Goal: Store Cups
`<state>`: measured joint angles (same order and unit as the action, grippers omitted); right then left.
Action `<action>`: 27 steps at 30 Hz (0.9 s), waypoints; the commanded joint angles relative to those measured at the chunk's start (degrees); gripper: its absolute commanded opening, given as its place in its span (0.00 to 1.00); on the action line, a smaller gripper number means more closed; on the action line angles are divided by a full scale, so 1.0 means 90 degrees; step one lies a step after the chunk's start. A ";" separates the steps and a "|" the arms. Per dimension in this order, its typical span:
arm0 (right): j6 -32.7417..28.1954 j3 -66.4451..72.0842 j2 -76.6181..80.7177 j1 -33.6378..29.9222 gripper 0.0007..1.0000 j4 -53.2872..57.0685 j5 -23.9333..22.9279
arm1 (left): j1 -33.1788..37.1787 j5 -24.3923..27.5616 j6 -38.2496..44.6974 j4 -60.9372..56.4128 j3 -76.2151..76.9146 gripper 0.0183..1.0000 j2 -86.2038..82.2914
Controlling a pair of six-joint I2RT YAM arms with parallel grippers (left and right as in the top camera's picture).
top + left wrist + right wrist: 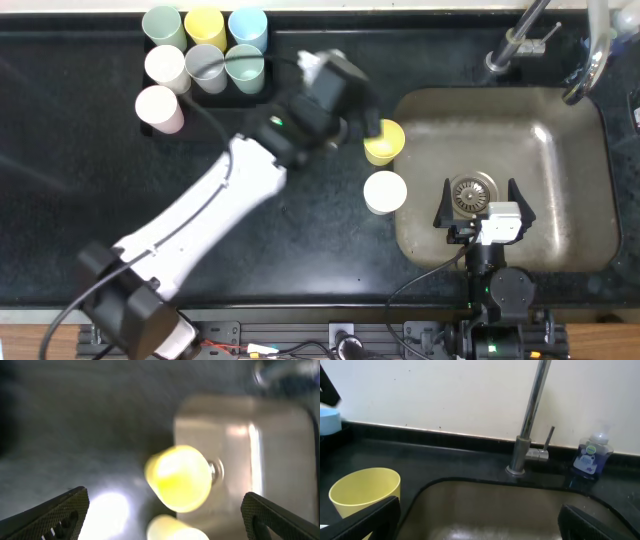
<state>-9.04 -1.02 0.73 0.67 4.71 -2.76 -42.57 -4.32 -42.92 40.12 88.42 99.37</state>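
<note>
A yellow cup (383,142) stands open side up on the black counter by the sink's left rim, with a white cup (385,192) just in front of it. My left gripper (362,122) hangs above the yellow cup (180,477), open wide, with nothing held; the white cup (172,530) lies close below. A black tray (196,92) at the back left holds several pastel cups, and a pale pink cup (160,108) stands in it too. My right gripper (480,190) sits open over the sink, empty, looking toward the faucet.
The steel sink (560,120) takes up the right side, with its drain (472,192) under the right gripper. A faucet (530,420) and a blue soap bottle (592,455) stand behind the sink. The left arm (220,200) crosses the counter diagonally.
</note>
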 commanded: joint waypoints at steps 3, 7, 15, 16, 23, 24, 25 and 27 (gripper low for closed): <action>0.0002 0.0085 -0.0058 -0.0036 1.00 -0.0041 0.0044 | -0.0255 -0.0202 0.0301 0.0474 -0.0022 1.00 0.0155; 0.0005 0.0085 -0.0058 -0.0036 1.00 -0.0041 0.0044 | -0.0255 -0.0257 0.0461 0.0675 -0.0022 1.00 0.0413; 0.0005 0.0085 -0.0058 -0.0036 1.00 -0.0041 0.0044 | -0.0238 -0.0243 0.0459 0.0559 -0.0022 1.00 0.0857; 0.0002 0.0085 -0.0058 -0.0036 1.00 -0.0041 0.0044 | -0.0238 -0.0240 0.0457 0.0539 -0.0022 1.00 0.0906; 0.0002 0.0085 -0.0058 -0.0036 1.00 -0.0041 0.0044 | -0.0233 -0.0216 0.0459 0.0209 -0.0022 1.00 0.1253; 0.0002 0.0085 -0.0058 -0.0036 1.00 -0.0041 0.0044 | -0.0223 -0.0194 0.0459 0.0168 -0.0022 1.00 0.1299; 0.0002 0.0085 -0.0058 -0.0036 1.00 -0.0041 0.0044 | -0.0216 -0.0185 0.0457 0.0151 -0.0022 1.00 0.1326; 0.0002 0.0085 -0.0058 -0.0036 1.00 -0.0041 0.0044 | -0.0202 -0.0170 0.0457 0.0148 -0.0022 1.00 0.1336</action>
<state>-9.04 -1.02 0.73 0.67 4.69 -2.76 -44.86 -5.78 -39.86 41.71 88.44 110.63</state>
